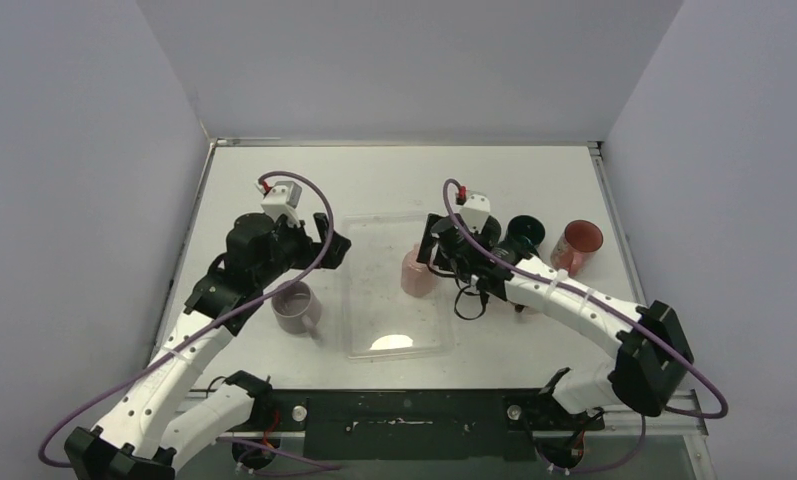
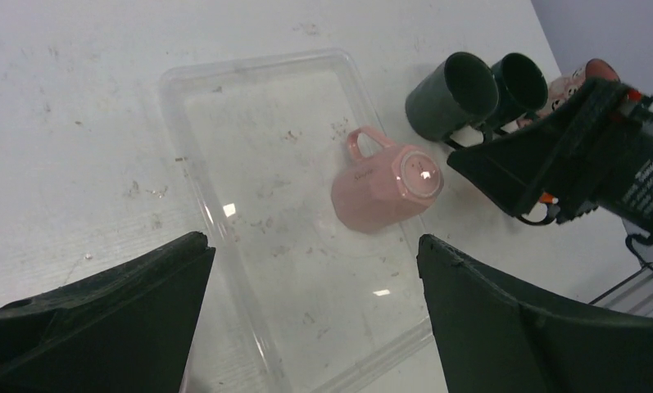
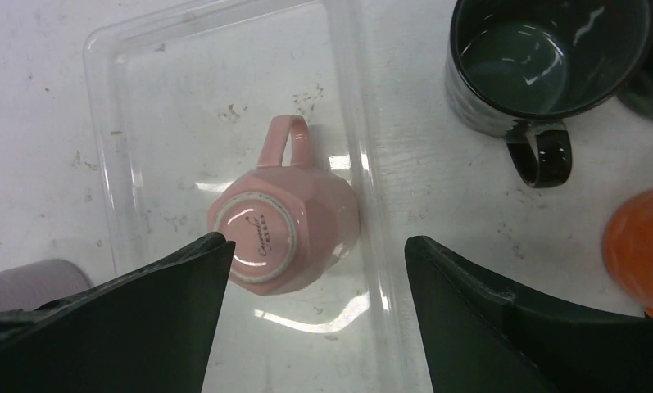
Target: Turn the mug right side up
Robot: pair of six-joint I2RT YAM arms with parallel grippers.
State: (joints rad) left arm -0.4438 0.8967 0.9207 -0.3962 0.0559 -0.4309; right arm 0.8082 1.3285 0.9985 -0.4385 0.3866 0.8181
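Note:
A pink mug (image 1: 415,270) stands upside down in a clear plastic tray (image 1: 359,300), near the tray's right wall. Its base faces up in the right wrist view (image 3: 282,237) and in the left wrist view (image 2: 386,188), with the handle pointing away from the arms. My right gripper (image 1: 436,246) is open and hovers just above the mug, its fingers (image 3: 142,319) wide on either side. My left gripper (image 1: 326,238) is open and empty, above the table at the tray's far left corner.
A grey-purple mug (image 1: 296,308) stands upright left of the tray, under the left arm. Two dark green mugs (image 2: 454,94) and a reddish cup (image 1: 580,243) stand right of the tray, behind the right arm.

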